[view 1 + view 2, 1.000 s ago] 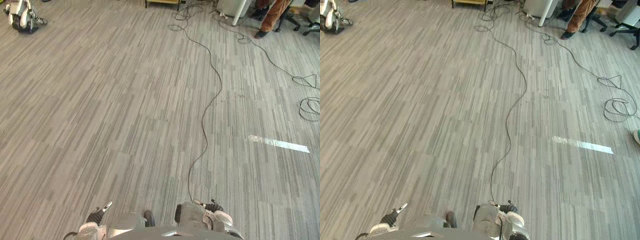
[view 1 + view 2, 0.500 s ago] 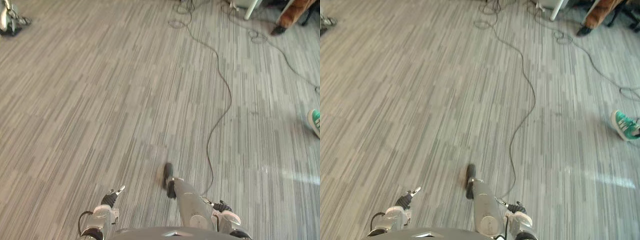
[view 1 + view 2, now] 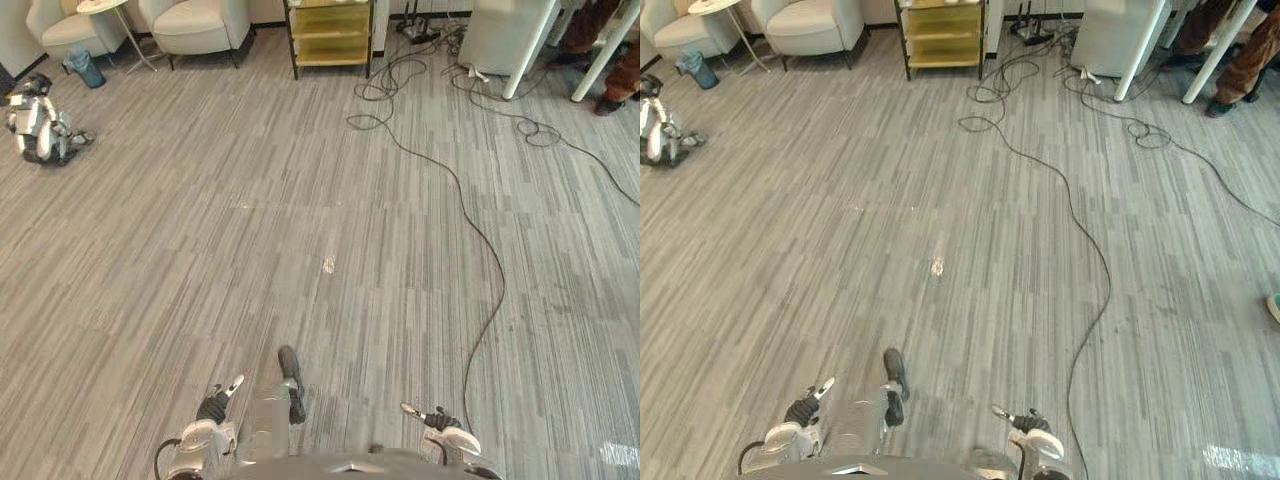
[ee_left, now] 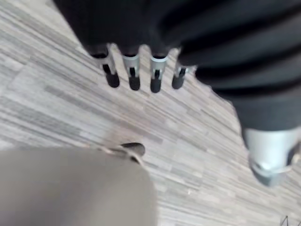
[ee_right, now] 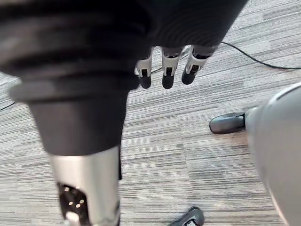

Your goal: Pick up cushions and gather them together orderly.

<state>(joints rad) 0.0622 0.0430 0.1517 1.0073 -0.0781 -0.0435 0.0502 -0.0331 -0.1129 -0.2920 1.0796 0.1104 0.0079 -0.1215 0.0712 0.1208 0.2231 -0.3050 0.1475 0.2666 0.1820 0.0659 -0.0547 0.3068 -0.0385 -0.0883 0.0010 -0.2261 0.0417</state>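
Far ahead-left of left robot hand [image 3: 212, 408]: small white-and-black machine [image 3: 36, 122] on the striped grey floor [image 3: 200, 250]. Further out from there: blue bin [image 3: 85, 70], just beside a round side table [image 3: 103, 6]. Table flanked by left armchair [image 3: 55, 30] and right armchair [image 3: 195, 25], both cream, well apart from either hand.

Cushions: cannot tell; armchair seats too small to separate anything from the upholstery.

Left robot hand: low, near the body, hanging over bare floor. Open, relaxed, holding nothing. In wrist view, fingers [image 4: 134, 77] straight and side by side, dark tips aimed at the carpet, touching nothing.

Ahead, roughly between the two hands and well apart from both: small white scrap [image 3: 328, 263] flat on the floor. Far beyond that: yellow shelf unit [image 3: 330, 35] against the back.

Right robot hand [image 3: 437, 420]: same posture, low over the floor. Open, nothing in it. Fingers [image 5: 164, 75] straight, hanging down, clear of the carpet.

Far ahead-right of right robot hand: white cabinet [image 3: 497, 40], slanted white table legs [image 3: 527, 50] just beside it, cable coils [image 3: 535, 130] on the floor near the legs. Further right: a person's brown trouser leg [image 3: 625, 70] with dark shoe [image 3: 607, 105]. Off to the right of the same hand: tip of a green shoe [image 3: 1274, 305].
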